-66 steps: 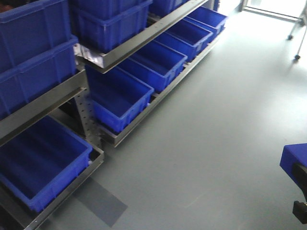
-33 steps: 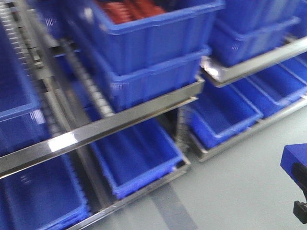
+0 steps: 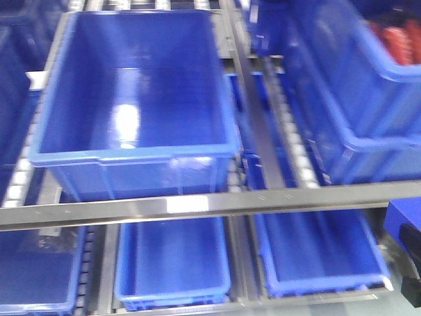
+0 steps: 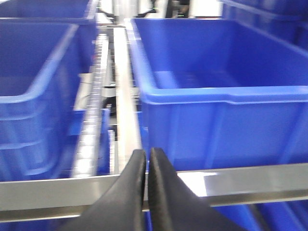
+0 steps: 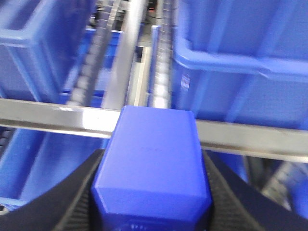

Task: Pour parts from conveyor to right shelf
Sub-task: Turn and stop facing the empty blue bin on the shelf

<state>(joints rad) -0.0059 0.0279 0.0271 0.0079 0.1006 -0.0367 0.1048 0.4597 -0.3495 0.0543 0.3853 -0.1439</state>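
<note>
The bright-blue block, the part (image 5: 154,144), sits clamped between the black fingers of my right gripper (image 5: 152,168); its corner also shows in the front view (image 3: 402,214). It hangs in front of the right shelf, level with the steel front rail (image 3: 197,204). On the roller rails behind that rail stands a large empty blue tub (image 3: 131,99). My left gripper (image 4: 147,153) is shut with nothing in it, pointing at the rail beside another deep tub (image 4: 216,91). The conveyor is out of view.
A tub holding red pieces (image 3: 395,39) stands at the upper right. Lower blue tubs (image 3: 172,263) sit under the rail. White roller tracks (image 4: 91,130) run between the tubs. The picture is motion-blurred.
The front view has swung from grey floor beside the rack to face the shelf closely. The blue block stays at the lower right in my right gripper.
</note>
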